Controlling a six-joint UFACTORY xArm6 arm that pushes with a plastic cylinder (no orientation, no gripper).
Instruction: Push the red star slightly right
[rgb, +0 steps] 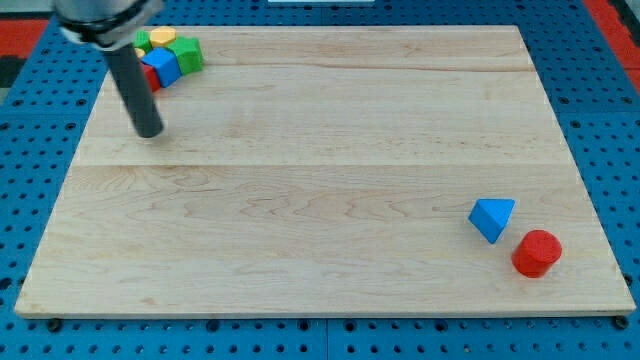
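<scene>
My tip rests on the wooden board near the view's top left. Just above and right of it lies a tight cluster of blocks. In it, a red block is partly hidden behind the rod, so its shape cannot be made out. A blue cube touches it on the right. A green block, a yellow block and another green block sit behind them. The tip is a short way below the red block and does not touch it.
A blue triangular block and a red cylinder lie close together near the view's bottom right. The board sits on a blue perforated base.
</scene>
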